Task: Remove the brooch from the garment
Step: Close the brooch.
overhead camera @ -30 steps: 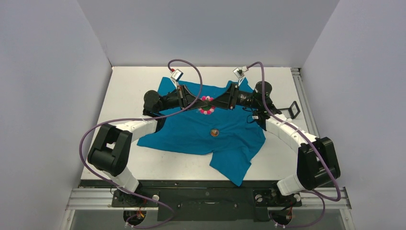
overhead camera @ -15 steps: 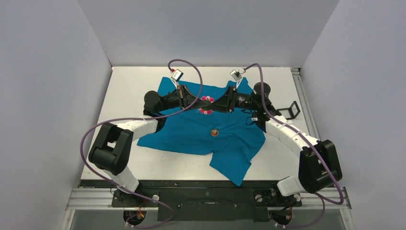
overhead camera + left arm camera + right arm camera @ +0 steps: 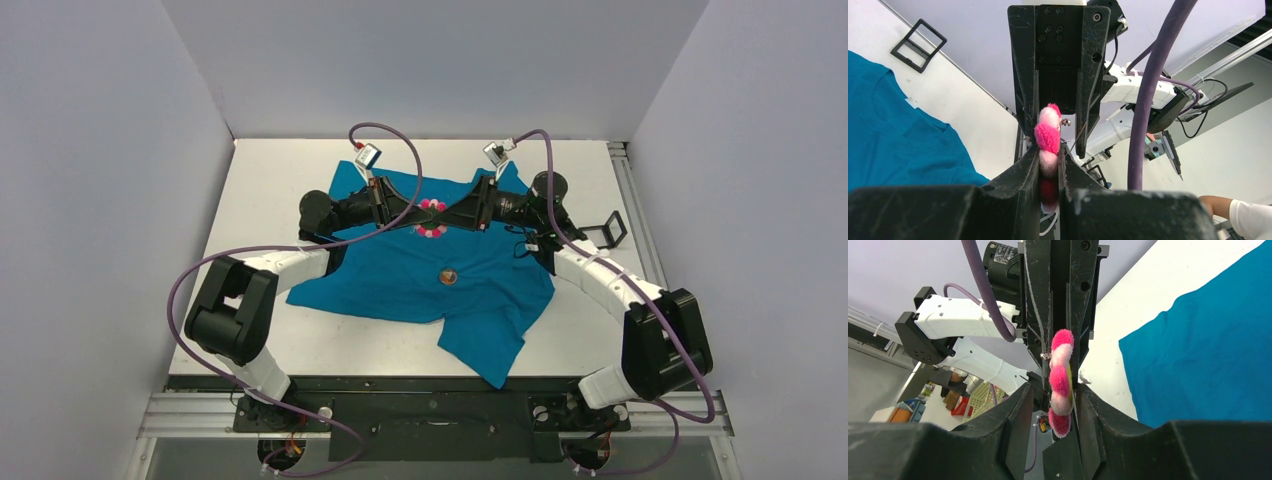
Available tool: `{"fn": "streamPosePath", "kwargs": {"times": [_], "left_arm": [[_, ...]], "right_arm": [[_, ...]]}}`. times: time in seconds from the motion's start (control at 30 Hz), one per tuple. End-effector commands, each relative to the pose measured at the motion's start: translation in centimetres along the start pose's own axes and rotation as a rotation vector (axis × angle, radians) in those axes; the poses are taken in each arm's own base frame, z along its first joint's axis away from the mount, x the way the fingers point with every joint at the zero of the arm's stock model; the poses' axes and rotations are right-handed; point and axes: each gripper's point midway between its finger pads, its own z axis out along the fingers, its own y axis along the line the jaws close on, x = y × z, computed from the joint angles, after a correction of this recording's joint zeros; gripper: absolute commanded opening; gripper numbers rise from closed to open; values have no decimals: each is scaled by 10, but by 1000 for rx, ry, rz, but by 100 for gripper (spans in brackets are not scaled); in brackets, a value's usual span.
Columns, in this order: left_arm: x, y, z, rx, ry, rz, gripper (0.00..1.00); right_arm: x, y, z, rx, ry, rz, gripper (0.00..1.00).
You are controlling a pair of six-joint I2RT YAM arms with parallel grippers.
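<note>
Pink flower brooch (image 3: 1048,132) clamped edge-on in the closed left gripper (image 3: 1049,167), raised above the middle of the teal T-shirt (image 3: 400,280). The right gripper (image 3: 1054,395) faces it, jaws parted loosely around the petals.

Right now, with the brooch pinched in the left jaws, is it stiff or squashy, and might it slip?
Probably squashy: the brooch has fuzzy pink petals that look pressed narrow between the left jaws. Likely very light, being tiny beside the shirt. The fuzz should resist slipping, though I can't be sure.
</note>
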Motion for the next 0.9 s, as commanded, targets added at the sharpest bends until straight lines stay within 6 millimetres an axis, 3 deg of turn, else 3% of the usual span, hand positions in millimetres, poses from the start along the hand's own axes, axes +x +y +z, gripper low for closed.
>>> {"fn": "streamPosePath", "kwargs": {"times": [0.0,0.87], "left_arm": [[-3,-20,6,60,19,88,0],[13,-11,13,-17,93,192,0]], "right_arm": [[-21,21,3,-71,-48,-101,32],[-17,10,14,-48,11,-99,29]]}}
